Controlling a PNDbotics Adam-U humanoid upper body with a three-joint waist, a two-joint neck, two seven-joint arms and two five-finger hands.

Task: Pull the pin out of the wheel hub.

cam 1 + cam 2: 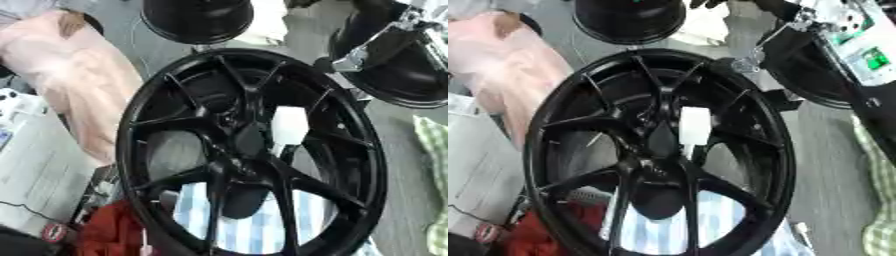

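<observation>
Wheel hub (pixel 249 150), black and multi-spoked, fills most of both views and serves as our reference. We see it tilted toward the camera, rim nearly upright, with a blue-and-white striped cloth (pixel 254 227) visible through its lower openings. Beyond its upper rim stands a second dark wheel (pixel 197 17); beyond its upper right rim sits another dark rim, with our silver right gripper in front of it. Beside its lower left rim lies a red cloth (pixel 109 232).

Near the hub's centre, just right of the middle boss, we locate the pin (pixel 694 127): a white block-shaped head with a thin white stem running down toward the centre. We judge that it remains seated, so the pull is not yet done.

To do this step well, we would approach the white head from the open face of the hub, pinch it from both sides between the spokes, and draw it straight along its own axis, avoiding any sideways lever against the neighbouring spokes.

The left hand appears in neither view, so we cannot tell how far open it is; the right hand shows at the upper right of both, set wide open, and nothing touches the pin.
</observation>
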